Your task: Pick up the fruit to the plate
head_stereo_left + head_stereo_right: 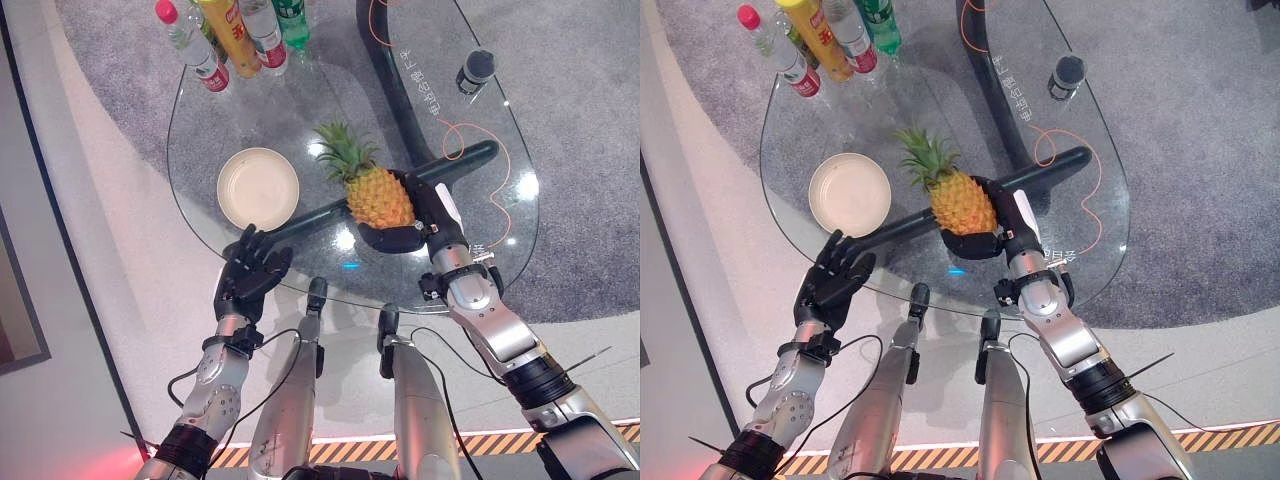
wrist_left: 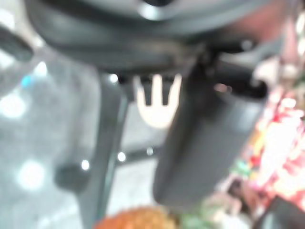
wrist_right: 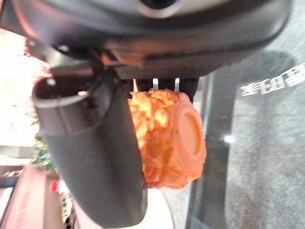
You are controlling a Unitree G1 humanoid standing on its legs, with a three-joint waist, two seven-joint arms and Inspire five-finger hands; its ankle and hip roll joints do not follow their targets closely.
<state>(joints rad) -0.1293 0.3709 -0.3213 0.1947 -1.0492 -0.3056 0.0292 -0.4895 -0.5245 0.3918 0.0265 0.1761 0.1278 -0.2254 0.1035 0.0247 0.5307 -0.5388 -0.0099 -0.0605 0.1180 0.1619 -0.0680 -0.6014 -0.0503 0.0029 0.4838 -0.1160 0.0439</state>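
Plate [image 1: 258, 187] on the desk [image 1: 300, 110], left of the pineapple [image 1: 372, 190] and apart from it. Pineapple mid-desk, leaves toward the far side, cupped in the right hand [image 1: 425, 220], fingers [image 1: 395, 238] curled under its near end. Bottles [image 1: 235, 35] clustered at the far left edge, behind the plate. Left hand [image 1: 250, 272] at the near edge, just before the plate.

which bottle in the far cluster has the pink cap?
The clear bottle with the red label, farthest to the robot's left in the cluster. The bottles beside it are a yellow one, another clear one and a green one.
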